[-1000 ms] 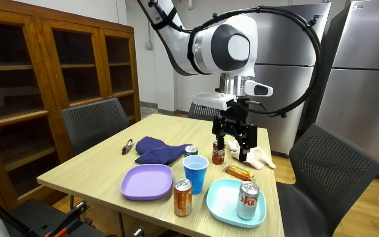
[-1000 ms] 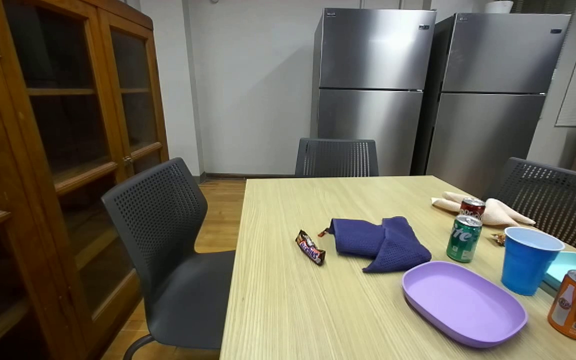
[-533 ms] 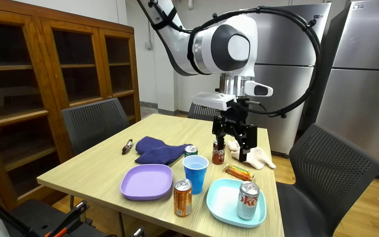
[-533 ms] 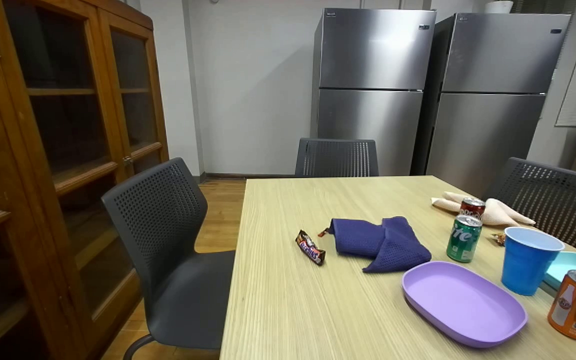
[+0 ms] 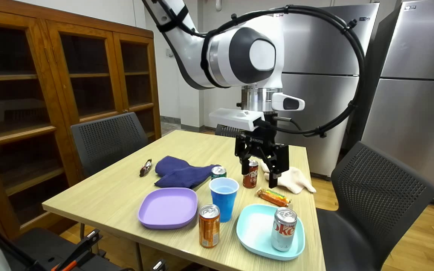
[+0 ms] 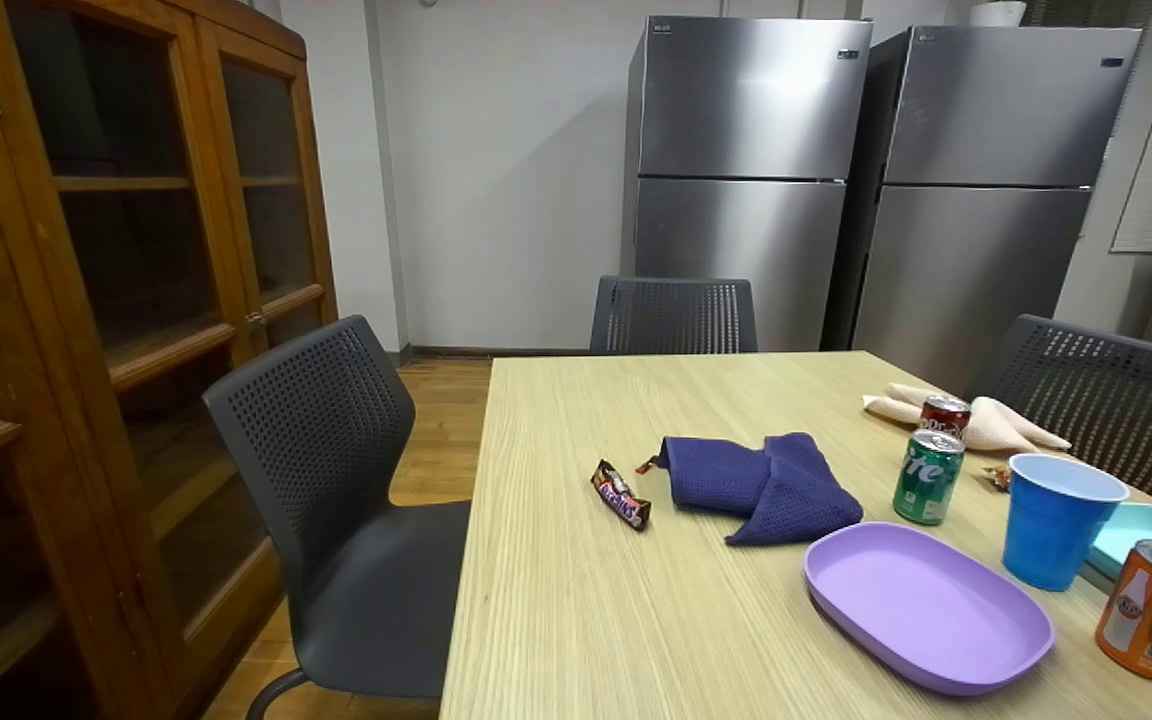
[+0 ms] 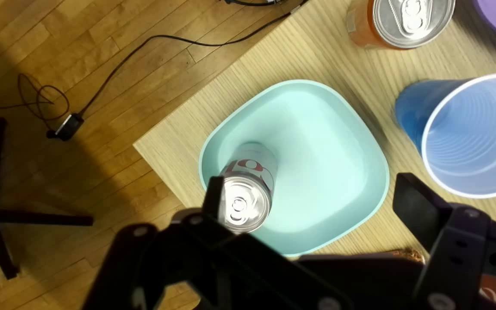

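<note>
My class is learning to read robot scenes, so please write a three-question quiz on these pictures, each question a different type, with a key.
1. Which can stands on the turquoise plate?
2. True or false: the gripper is closed around the blue cup.
3. What colour is the plate nearest the dark blue cloth? A: white. B: purple. C: red.

Key:
1. The silver can with red lettering.
2. False; its jaws stand apart, holding nothing.
3. B, the purple plate.
</note>
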Robot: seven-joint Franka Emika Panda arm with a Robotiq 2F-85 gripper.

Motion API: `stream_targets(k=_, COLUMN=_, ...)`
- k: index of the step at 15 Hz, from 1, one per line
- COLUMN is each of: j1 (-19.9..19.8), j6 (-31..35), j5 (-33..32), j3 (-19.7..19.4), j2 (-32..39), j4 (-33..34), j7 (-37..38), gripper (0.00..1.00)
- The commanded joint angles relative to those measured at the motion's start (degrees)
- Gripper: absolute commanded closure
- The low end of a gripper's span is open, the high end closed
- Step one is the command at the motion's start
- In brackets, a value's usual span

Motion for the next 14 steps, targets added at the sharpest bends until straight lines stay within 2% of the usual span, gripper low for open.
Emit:
stream_targets(k=1, j1=-0.9, j6=3.3, j5=-1.9, j3=0.9, j2=-7.9, j4=-8.6, j7=-3.9, gripper=0.0)
stream_targets(k=8, j1=-0.8, j6=3.8, j5=-1.4, j3=2.1, j2=-13.7, j4=-16.3, j7=-10.2, gripper=0.0)
stream_targets(k=14, j1=0.0, j6=8.5, j5=-1.2, j3=4.2, j2=-12.2, j4=-19.0, j7=-11.4, gripper=0.0)
